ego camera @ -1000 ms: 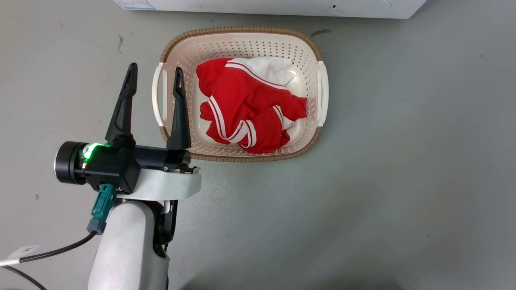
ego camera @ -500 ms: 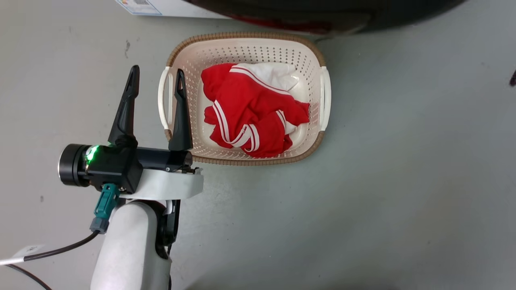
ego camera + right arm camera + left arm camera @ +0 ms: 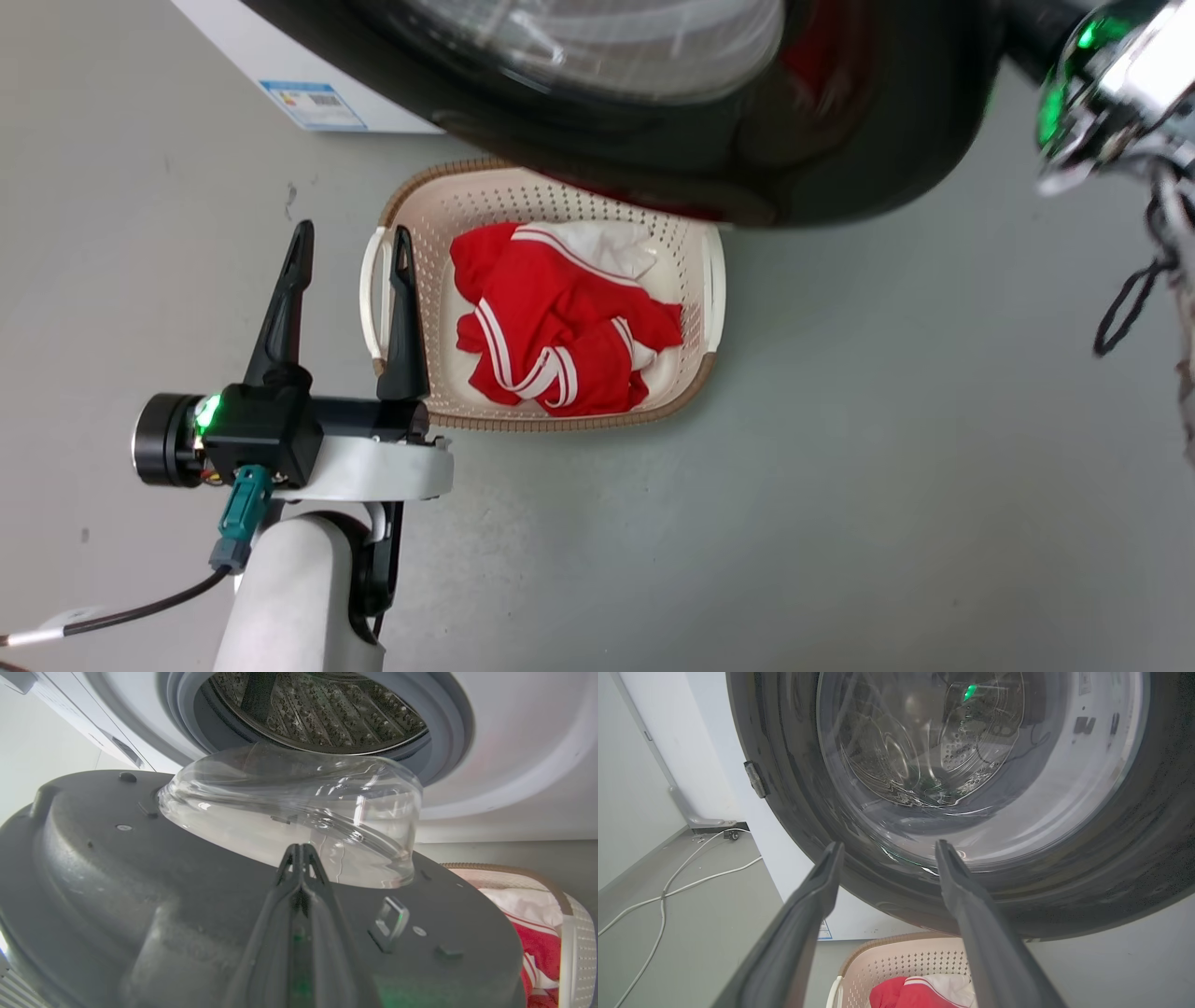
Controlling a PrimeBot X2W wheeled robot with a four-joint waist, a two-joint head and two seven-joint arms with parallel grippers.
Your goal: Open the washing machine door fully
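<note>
While the door (image 3: 840,121) hangs part-open off the washer (image 3: 233,47), its black rim covers the basket's (image 3: 439,182) far edge in head view. L claw (image 3: 355,233): spread wide, holding nothing, by the basket's left handle, fingers aimed at the door's outer glass. R claw (image 3: 301,851): 2 fingers pinched together, nothing between, tips at the door's inner face just beside the glass bowl (image 3: 289,812). Behind it, the drum (image 3: 317,704) lies exposed. Basket holds red cloth (image 3: 551,327).

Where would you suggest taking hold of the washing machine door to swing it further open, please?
Probably the door by its dark rim near the latch hook, coming from the drum side: it stands ajar with that edge exposed, whereas the glass bowl is smooth and bulging.
</note>
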